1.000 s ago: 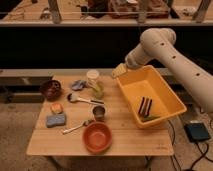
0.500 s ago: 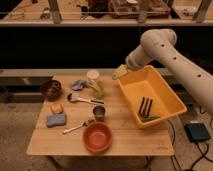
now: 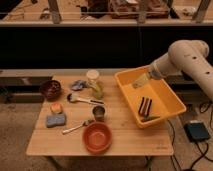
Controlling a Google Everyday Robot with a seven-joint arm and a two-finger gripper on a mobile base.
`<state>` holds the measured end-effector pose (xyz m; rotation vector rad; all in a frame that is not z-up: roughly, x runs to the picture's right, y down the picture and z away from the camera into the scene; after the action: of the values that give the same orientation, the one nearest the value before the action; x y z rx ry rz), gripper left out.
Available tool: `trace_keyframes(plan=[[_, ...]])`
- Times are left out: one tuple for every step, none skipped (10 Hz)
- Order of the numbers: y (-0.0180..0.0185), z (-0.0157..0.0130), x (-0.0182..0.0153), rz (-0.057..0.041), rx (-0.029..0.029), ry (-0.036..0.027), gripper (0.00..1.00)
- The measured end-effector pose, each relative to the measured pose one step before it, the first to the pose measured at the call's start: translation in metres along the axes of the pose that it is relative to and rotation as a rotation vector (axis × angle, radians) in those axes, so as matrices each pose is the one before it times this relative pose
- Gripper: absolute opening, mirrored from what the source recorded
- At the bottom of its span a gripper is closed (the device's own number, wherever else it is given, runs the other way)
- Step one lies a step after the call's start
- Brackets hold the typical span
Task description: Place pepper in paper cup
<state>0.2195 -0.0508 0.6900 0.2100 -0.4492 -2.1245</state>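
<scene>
The paper cup (image 3: 93, 76) is pale cream and stands at the back middle of the wooden table (image 3: 125, 142). The pepper (image 3: 152, 118) is a thin green streak lying in the yellow bin (image 3: 170, 95), at the near end of two dark sticks (image 3: 144, 106). My gripper (image 3: 141, 81) hangs from the pale arm (image 3: 185, 57) over the bin's back left part, above and behind the pepper and well to the right of the cup. I cannot see anything in it.
A yellow-green object (image 3: 97, 91) sits in front of the cup. A small dark metal cup (image 3: 99, 112), an orange bowl (image 3: 97, 137), a dark bowl (image 3: 50, 89), a blue sponge (image 3: 55, 120), a grey cloth (image 3: 78, 85) and two utensils (image 3: 77, 126) lie around it.
</scene>
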Motion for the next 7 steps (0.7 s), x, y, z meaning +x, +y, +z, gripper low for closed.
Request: trace_keyframes(plan=[[0.00322, -0.00176, -0.00336, 0.00131, -0.00073, -0.00437, 0.8], [-0.00081, 0.00068, 0.00077, -0.00112, 0.00172, 0.0002, 0.8], [-0.00104, 0.0008, 0.00155, -0.00262, 0.00147, 0.00024, 0.8], [0.00052, -0.00017, -0.00059, 0.00006, -0.0007, -0.0002, 0.8], [0.00025, -0.00025, -0.00002, -0.00716, -0.00238, 0.00137, 0.8], [-0.00331, 0.00273, 0.00036, -0.02286, -0.01016, 0.01204, 0.8], [-0.01001, 0.00522, -0.00428, -0.07879, -0.0239, 0.02283, 0.8]])
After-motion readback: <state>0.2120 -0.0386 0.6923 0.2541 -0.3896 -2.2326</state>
